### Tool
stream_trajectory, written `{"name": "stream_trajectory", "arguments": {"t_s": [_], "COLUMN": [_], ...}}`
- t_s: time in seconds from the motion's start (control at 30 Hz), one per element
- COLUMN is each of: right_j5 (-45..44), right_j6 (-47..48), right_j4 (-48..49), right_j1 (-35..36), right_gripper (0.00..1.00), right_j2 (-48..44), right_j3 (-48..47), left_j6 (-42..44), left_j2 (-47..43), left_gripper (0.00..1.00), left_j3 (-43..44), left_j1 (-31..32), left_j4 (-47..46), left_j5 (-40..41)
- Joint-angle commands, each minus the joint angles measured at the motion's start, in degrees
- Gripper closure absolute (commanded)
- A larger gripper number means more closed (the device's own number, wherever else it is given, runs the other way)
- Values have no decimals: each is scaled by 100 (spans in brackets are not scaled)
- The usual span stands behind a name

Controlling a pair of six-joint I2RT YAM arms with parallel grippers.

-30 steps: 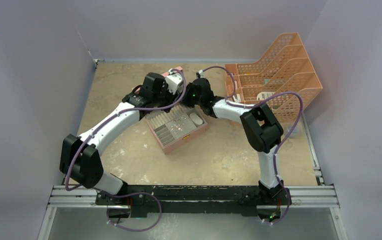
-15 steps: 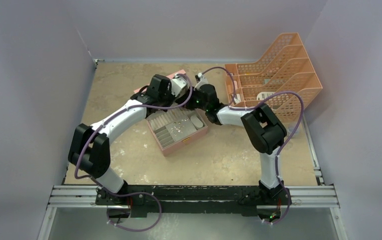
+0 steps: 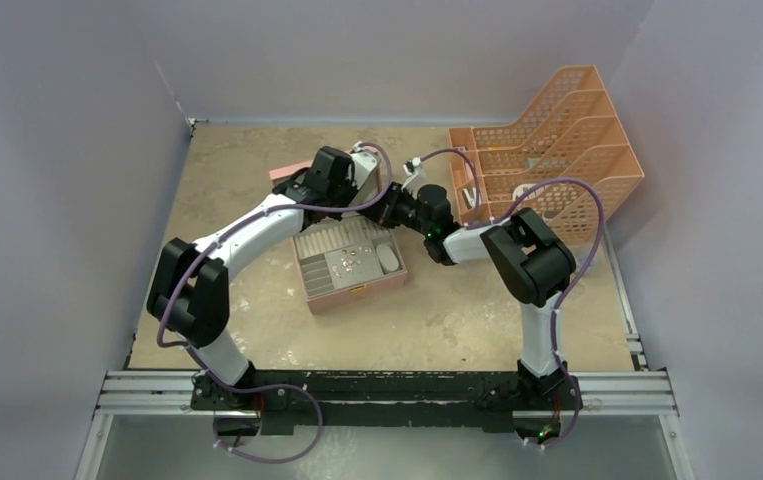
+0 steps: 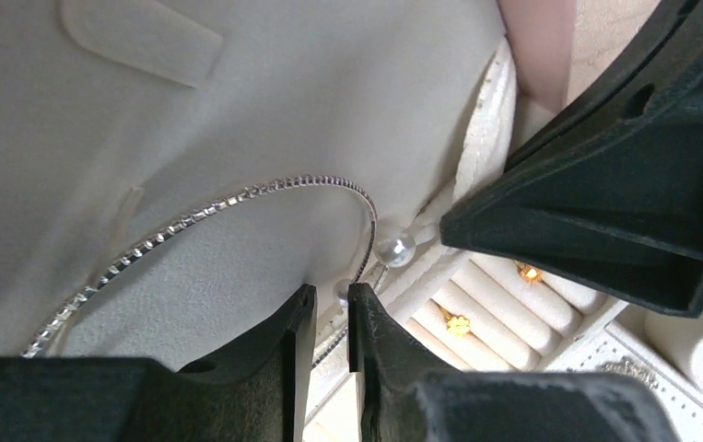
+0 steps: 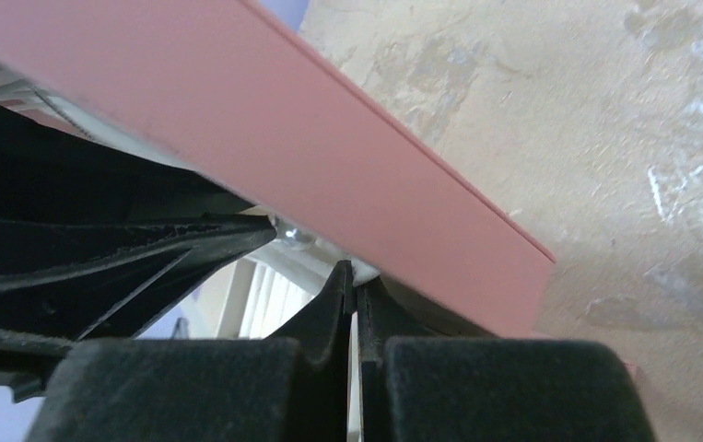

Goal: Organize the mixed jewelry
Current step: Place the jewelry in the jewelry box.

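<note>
The thin, silvery, finely linked chain [image 4: 237,195] lay against the white lining of the raised lid [image 4: 283,92]. It ran down into the narrow gap between the almost closed tips of the left hand [image 4: 329,304]; whether they pinched it I cannot tell. The right hand [image 5: 354,281] was pressed together at the lid's pink edge, and the pink box [image 3: 357,292] on the bench [image 3: 457,310] held small gold pieces [image 4: 458,324] in its ring slots.
</note>
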State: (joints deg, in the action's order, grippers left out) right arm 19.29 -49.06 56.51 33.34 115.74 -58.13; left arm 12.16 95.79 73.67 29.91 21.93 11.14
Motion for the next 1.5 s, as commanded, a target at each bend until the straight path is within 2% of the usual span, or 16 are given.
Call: {"name": "stream_trajectory", "arguments": {"t_s": [0.0,0.13,0.33,0.4,0.47,0.53,0.63,0.87,1.03,1.1,1.37,1.47], "right_j5": [782,890,775,668,606,436,225,-588,-1276,-1434,-2000,-2208], "right_j6": [-937,-1215,-1535,-1455,-969,-581,-486,-738,-1152,-1258,-1707,-1745], "right_j4": [1811,1802,887,1034,977,610,495,-1133,-2397,-2711,-4542,-4782], "right_j1": [-20,-66,-91,-90,-90,-82,-82,-82,-18,11,179,276], "right_gripper": [100,100,100,100,100,100,100,100,75,69,65,65], "right_j2": [-525,-493,-504,-511,-518,-526,-629,-685,-756,-776,-537,-514], "right_j3": [47,-88,-486,-464,-444,-473,-405,-641,-1287,-1478,-2488,-2607], "left_j6": [-73,-190,-316,-356,-414,-457,-483,-672,-784,-846,-1019,-1132], "left_j2": [155,258,361,393,447,489,552,523,387,357,277,253], "left_gripper": [80,83,89,90,91,93,95,96,94,94,92,91], "left_j3": [236,297,341,369,420,482,580,837,901,941,1072,1140], "left_j1": [-170,-170,-170,-170,-170,-170,-170,-170,-170,-170,-170,-170], "left_j4": [-387,-299,-247,-240,-211,-190,-164,68,156,197,306,365], "left_j5": [893,1074,1275,1308,1325,1383,1452,1339,1189,1157,1078,1062]}}
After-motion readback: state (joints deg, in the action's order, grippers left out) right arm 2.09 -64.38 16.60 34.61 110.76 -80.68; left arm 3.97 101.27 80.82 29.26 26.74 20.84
